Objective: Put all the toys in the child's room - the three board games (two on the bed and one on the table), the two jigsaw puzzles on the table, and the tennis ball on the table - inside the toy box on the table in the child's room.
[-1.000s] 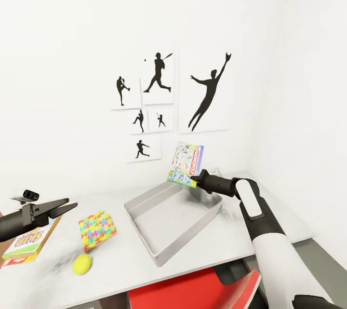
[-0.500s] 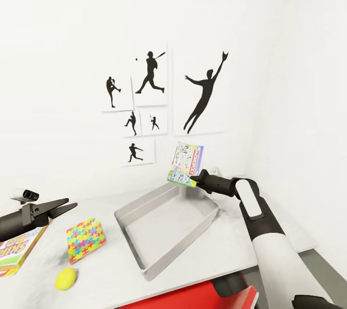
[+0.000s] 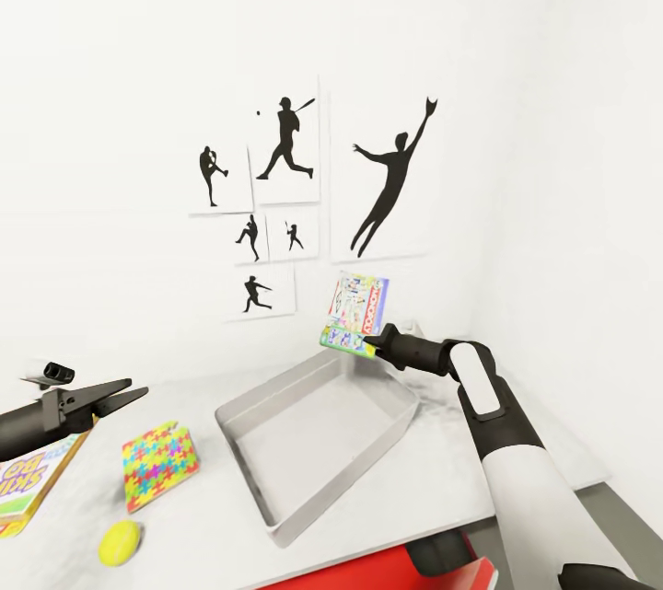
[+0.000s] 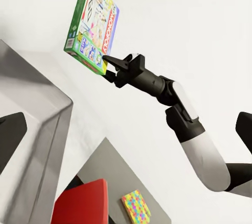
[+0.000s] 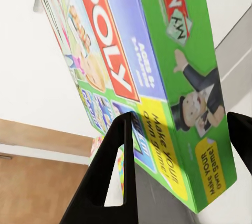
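My right gripper (image 3: 371,349) is shut on the lower corner of the white-red-green Monopoly board game (image 3: 357,312), holding it upright above the far right corner of the grey toy box (image 3: 241,454). In the right wrist view the box (image 5: 157,66) sits between the dark fingers (image 5: 115,182). On the table (image 3: 433,470), left of the toy box, lie a jigsaw puzzle (image 3: 160,465), the tennis ball (image 3: 121,542) and a yellow-green board game (image 3: 32,478). My left gripper (image 3: 138,387) hovers open above that game.
Black athlete silhouettes hang on the white wall (image 3: 387,176) behind the table. A red chair (image 3: 368,572) stands under the table's near edge. In the left wrist view a second multicoloured puzzle board (image 4: 136,206) lies on a grey surface beside the chair (image 4: 84,203).
The whole view has shifted, so the tray, puzzle, ball and wall pictures sit further left in the picture. Both grippers keep their places, the right one still holding the Monopoly box.
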You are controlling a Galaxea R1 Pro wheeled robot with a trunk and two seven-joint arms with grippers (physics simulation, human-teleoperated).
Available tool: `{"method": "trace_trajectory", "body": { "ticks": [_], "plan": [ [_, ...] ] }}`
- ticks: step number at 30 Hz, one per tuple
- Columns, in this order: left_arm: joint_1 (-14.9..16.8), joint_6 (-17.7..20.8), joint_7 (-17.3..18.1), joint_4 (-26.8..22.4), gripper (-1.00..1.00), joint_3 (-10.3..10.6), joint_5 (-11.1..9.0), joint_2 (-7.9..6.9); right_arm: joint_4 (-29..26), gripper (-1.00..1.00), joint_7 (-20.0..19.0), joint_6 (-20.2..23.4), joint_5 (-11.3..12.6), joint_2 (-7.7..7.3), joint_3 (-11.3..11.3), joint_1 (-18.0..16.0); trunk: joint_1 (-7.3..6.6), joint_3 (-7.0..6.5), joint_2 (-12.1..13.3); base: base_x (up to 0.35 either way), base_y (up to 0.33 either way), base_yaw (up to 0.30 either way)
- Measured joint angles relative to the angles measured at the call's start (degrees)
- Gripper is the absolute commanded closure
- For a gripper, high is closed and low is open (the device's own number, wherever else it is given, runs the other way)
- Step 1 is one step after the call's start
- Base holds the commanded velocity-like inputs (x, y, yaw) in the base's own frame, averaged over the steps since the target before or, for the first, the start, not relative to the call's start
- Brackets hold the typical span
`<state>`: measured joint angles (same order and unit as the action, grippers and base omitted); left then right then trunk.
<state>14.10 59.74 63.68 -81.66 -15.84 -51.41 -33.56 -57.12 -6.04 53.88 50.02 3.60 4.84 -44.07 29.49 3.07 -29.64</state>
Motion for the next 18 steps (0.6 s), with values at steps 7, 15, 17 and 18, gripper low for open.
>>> {"method": "trace_trajectory", "body": {
  "ticks": [7, 15, 17, 18],
  "plan": [
    [0.00, 0.00, -0.02, 0.00, -1.00, 0.01, 0.00, 0.00, 0.00, 1.00, -0.03, 0.00, -0.06, -0.07, 0.00, 0.17, -0.01, 0.00, 0.00, 0.105, 0.023, 0.000],
    [0.00, 0.00, -0.02, 0.00, -1.00, 0.03, 0.00, 0.08, -0.01, 1.00, -0.08, 0.05, -0.02, -0.07, 0.00, 0.27, -0.01, 0.00, 0.00, 0.121, 0.022, 0.000],
    [0.00, 0.00, -0.02, 0.00, -1.00, 0.03, 0.00, 0.09, -0.01, 1.00, -0.09, 0.07, -0.02, -0.07, 0.00, 0.28, -0.01, 0.00, 0.00, 0.120, 0.018, 0.000],
    [0.00, 0.00, -0.02, 0.00, -1.00, 0.03, 0.00, 0.09, -0.01, 1.00, -0.08, 0.08, -0.06, -0.12, 0.00, 0.28, -0.01, 0.00, 0.00, 0.090, 0.008, 0.000]
  ]
}}
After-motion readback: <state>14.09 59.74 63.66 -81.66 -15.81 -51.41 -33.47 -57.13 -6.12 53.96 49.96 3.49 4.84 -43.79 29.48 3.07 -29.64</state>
